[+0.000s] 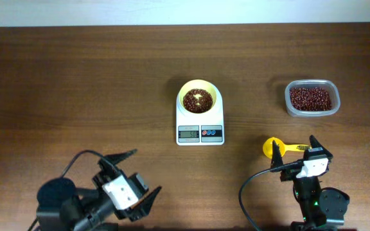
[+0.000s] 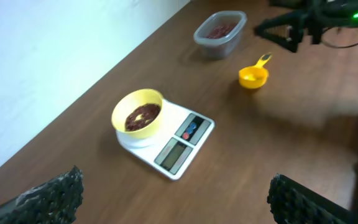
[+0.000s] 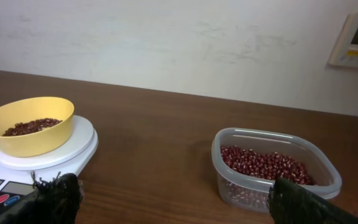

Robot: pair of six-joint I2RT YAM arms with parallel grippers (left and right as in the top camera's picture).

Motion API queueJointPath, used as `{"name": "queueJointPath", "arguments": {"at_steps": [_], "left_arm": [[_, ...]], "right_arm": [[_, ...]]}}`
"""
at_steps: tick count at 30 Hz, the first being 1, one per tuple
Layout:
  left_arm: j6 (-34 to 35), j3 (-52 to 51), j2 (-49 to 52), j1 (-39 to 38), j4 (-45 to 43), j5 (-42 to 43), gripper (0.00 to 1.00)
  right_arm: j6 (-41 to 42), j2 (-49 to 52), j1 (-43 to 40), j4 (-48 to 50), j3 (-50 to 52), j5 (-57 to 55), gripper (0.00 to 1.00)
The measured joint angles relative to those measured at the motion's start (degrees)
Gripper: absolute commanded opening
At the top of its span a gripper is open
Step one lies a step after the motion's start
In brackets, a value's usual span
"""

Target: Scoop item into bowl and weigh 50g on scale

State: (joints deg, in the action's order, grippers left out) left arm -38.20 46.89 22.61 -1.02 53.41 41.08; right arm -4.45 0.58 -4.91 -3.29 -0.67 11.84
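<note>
The pale yellow bowl [image 1: 184, 92] stands on the round platform of the white scale [image 1: 200, 133] mid-table, with dark reddish-brown beans [image 1: 198, 99] in it. More beans [image 1: 311, 98] fill a clear tub [image 1: 289, 106] at the right. My left gripper [image 1: 148, 170] hangs open near the front left, well short of the scale [image 2: 179, 152] and bowl [image 2: 122, 112]. My right gripper [image 1: 293, 142] is open too, at the front right, with nothing between its fingers. In the right wrist view the bowl [image 3: 36, 142] is at the left and the tub [image 3: 229, 177] at the right.
A bright yellow scoop [image 1: 273, 147] lies on the table beside my right gripper's left finger, its handle pointing right. In the left wrist view the scoop [image 2: 252, 76] lies between the scale and the tub [image 2: 219, 42]. A white wall runs along the table's far edge.
</note>
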Motion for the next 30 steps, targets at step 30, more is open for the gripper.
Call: {"name": "queueJointPath", "arguments": {"at_steps": [30], "left_arm": [[37.03,-44.13,-21.77,4.44,-53.62,-22.03,0.99]], "right_arm": [[0.04,0.00,0.00,0.02,-0.02,0.00,0.98]]}}
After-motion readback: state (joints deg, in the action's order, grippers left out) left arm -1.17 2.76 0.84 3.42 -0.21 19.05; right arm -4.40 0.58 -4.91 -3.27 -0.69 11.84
